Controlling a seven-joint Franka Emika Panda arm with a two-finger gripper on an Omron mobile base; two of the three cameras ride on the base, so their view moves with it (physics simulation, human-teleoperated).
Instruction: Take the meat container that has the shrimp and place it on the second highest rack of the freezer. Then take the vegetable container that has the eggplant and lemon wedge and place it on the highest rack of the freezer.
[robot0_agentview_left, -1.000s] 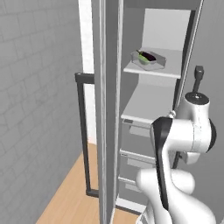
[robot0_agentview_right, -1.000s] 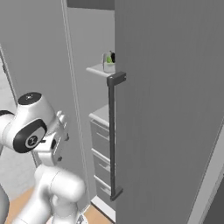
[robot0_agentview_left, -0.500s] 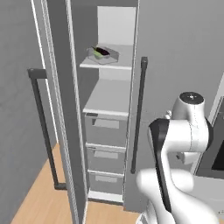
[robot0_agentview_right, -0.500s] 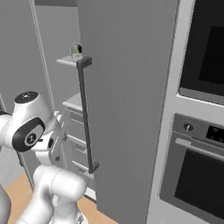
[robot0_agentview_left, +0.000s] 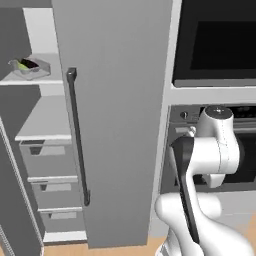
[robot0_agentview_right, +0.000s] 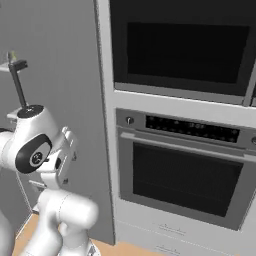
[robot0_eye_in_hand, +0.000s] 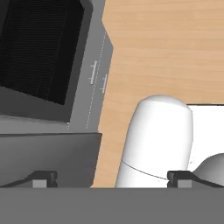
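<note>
Grey freezer (robot0_agentview_left: 112, 100) stands with its door open in the left base view, the long dark handle (robot0_agentview_left: 77, 135) running down the door's left edge. On the highest rack (robot0_agentview_left: 30, 80) sits the pale vegetable container (robot0_agentview_left: 31, 67), with the yellow-green lemon wedge (robot0_agentview_left: 22, 63) and the dark eggplant (robot0_agentview_left: 32, 64) inside it. I cannot make out the meat container or its shrimp on the rack below (robot0_agentview_left: 42, 120), which looks bare from here.

The pincer (robot0_eye_in_hand: 111, 178) is spread wide and carries nothing; in the hand view it points down at the wooden floor (robot0_eye_in_hand: 162, 48) beside the black-glass oven (robot0_agentview_right: 185, 175). The arm is folded close to the base, facing the oven rather than the freezer.

Judging by this, the vegetable half of the task looks done, and the meat container is probably what needs finding. To do that well, the base should turn until a surface bearing the dark tray comes into view, with the arm kept tucked so it clears the freezer door and oven front. Grip the tray by its flared rim, keep it level so the shrimp stays put, and slide it in flat under the top rack without knocking the container above.
</note>
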